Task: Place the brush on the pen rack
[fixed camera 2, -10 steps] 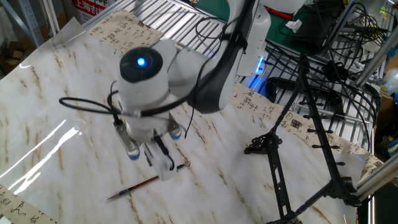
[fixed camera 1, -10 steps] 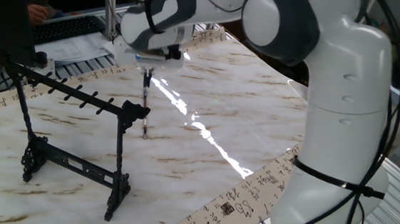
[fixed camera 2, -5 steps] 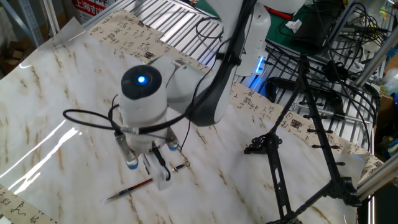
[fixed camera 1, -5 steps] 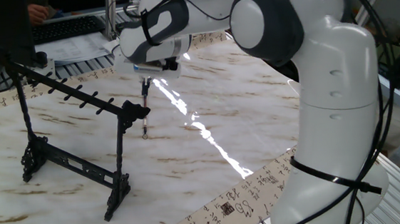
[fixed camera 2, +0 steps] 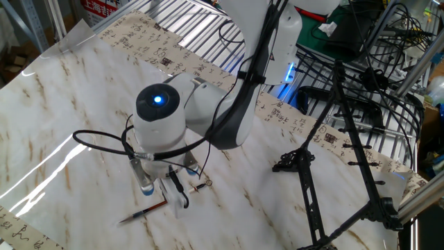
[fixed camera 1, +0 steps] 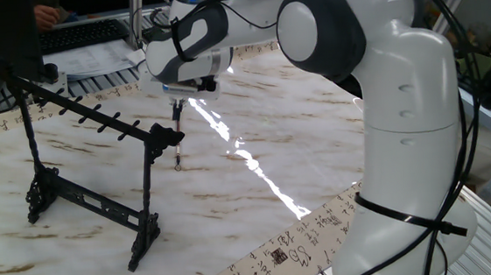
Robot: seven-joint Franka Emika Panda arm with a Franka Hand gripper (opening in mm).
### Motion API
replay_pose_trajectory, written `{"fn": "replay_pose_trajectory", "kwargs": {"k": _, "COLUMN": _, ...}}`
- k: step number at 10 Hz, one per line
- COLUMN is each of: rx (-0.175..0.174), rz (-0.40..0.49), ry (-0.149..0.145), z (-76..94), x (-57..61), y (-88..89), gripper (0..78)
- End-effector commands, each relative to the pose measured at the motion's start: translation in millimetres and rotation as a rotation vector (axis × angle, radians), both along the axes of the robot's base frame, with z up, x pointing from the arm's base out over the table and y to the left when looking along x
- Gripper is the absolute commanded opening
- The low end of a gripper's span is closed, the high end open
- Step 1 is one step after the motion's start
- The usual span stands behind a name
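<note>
The brush (fixed camera 2: pixel 143 212) lies flat on the marble table, a thin dark stick with a small loop at one end. In one fixed view the brush (fixed camera 1: pixel 177 143) lies just right of the rack's end. My gripper (fixed camera 2: pixel 165 195) points down right over the brush's middle. Its fingers (fixed camera 2: pixel 146 186) are shut above the brush, low near the table. In one fixed view the gripper (fixed camera 1: pixel 178 97) hangs over the brush's far end. The black pen rack (fixed camera 1: pixel 86 115) stands upright at the left, with nothing on its pegs. It also shows in the other fixed view (fixed camera 2: pixel 350 142) at the right.
Sheets with calligraphy (fixed camera 1: pixel 281 258) line the table edges. A metal grille (fixed camera 2: pixel 187 28) lies behind the table. A keyboard (fixed camera 1: pixel 84 33) and papers sit at the back left. Cables and wire frames (fixed camera 2: pixel 374 76) crowd the space behind the rack.
My gripper has come down and shifted slightly along the brush, so its fingers now stand closer to the table, above it. The brush and rack have not moved.
</note>
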State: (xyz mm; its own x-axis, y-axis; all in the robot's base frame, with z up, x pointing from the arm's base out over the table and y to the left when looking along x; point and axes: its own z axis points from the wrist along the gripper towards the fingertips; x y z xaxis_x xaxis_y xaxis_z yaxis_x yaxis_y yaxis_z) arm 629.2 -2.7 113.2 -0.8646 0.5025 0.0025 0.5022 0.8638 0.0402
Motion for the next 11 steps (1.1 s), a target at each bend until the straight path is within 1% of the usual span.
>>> {"fn": "replay_pose_trajectory", "kwargs": {"k": 1, "rx": 0.0, "rz": 0.022, "ry": -0.008, "z": -10.4, "x": 0.2, "y": -4.2, "gripper": 0.0}}
{"fn": "replay_pose_trajectory", "kwargs": {"k": 3, "rx": 0.0, "rz": 0.039, "ry": -0.009, "z": -16.4, "x": 0.8, "y": -7.6, "gripper": 0.0}}
{"fn": "replay_pose_trajectory", "kwargs": {"k": 8, "rx": -0.001, "rz": 0.052, "ry": -0.021, "z": -31.5, "x": 2.3, "y": -6.5, "gripper": 0.0}}
{"fn": "replay_pose_trajectory", "kwargs": {"k": 11, "rx": -0.001, "rz": 0.054, "ry": -0.027, "z": -36.2, "x": 2.3, "y": -6.9, "gripper": 0.0}}
